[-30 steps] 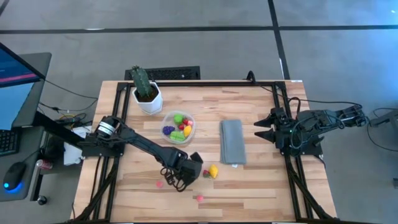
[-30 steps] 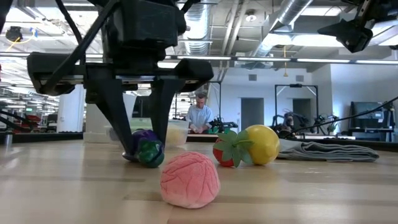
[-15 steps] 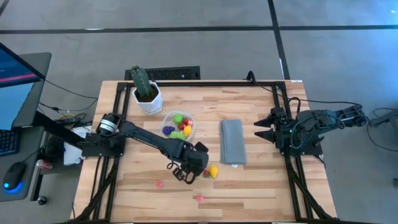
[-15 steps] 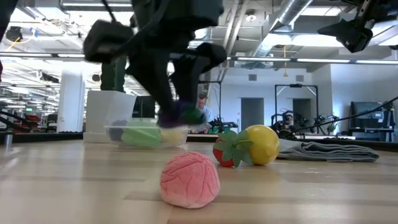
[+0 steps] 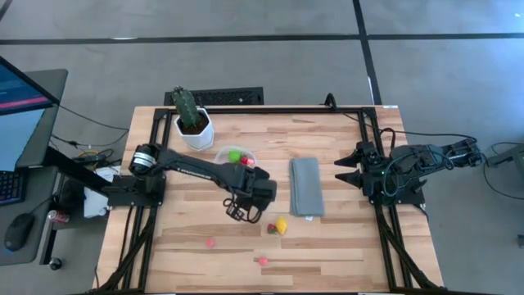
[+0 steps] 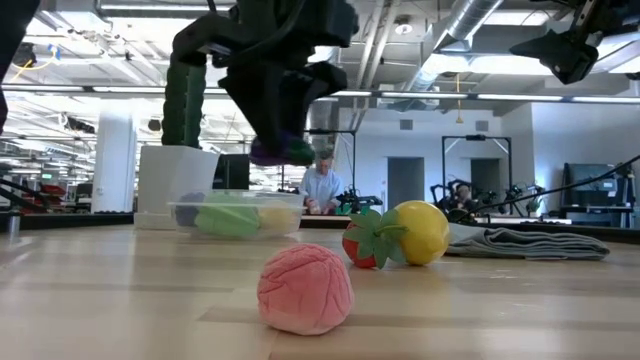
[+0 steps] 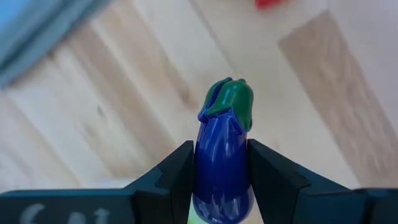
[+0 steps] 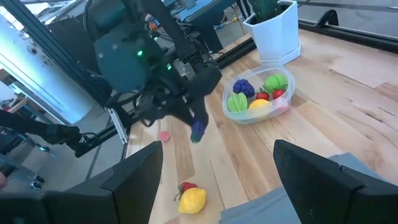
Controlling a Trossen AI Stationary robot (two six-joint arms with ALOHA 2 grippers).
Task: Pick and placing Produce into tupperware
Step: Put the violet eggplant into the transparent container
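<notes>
The left gripper [image 7: 219, 180], clamped on a toy eggplant [image 7: 222, 155], hangs above the table just short of the tupperware [image 8: 258, 94], apparently for dropping it in; the right gripper [image 5: 344, 174] waits open.

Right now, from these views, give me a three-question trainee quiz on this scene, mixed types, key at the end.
1. True or false: the left gripper holds a purple toy eggplant between its fingers.
2. Multiple choice: what lies right beside the yellow lemon on the table? A) a red strawberry B) the cactus pot C) the grey cloth
3. Short answer: where does the right gripper wait, and is it open or shut?

Key
1. True; the eggplant is lifted clear of the table.
2. A; the strawberry touches the lemon.
3. Over the table's right edge, beyond the grey cloth, open and empty.
</notes>
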